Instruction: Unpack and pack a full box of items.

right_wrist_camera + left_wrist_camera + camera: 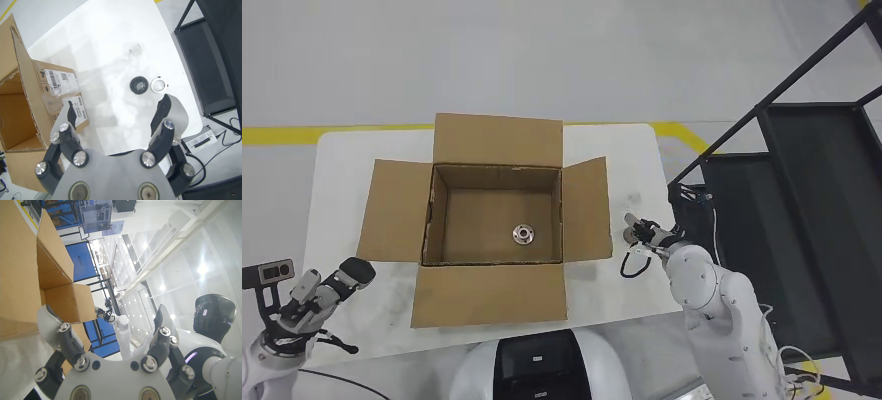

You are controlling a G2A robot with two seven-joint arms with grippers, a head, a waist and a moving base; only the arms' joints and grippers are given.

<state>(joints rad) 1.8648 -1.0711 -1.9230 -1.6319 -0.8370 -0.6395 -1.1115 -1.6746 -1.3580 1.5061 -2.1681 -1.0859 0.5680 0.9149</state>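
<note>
Looking down into a brown corrugated cardboard box, set at the middle of the smooth white table, with all four flaps folded flat outward. On the bare cardboard floor, toward the near right, one small round metal part, shiny and ring-shaped with a darker centre.

Seen more closely from the right wrist view: a dark ring with a bright metal rim and a flat white ring, just beside each other on the table to the right of the box. Also there: a crinkled clear plastic film lying from the right flap out across the tabletop, white printed labels stuck on that flap, and ragged, perforated flap edges.

Right gripper over the table between the box and the black metal rack, fingers released and wide apart, with rough black pads on smooth grey plates.

Left gripper off the table's near left corner, well apart from the box and tipped upward. Fingers likewise spread and grasping nothing, with black pads on pale grey plates and black linkages. From its wrist view, the box from low at the side: plain cardboard, with a half-round notch in one flap edge.
</note>
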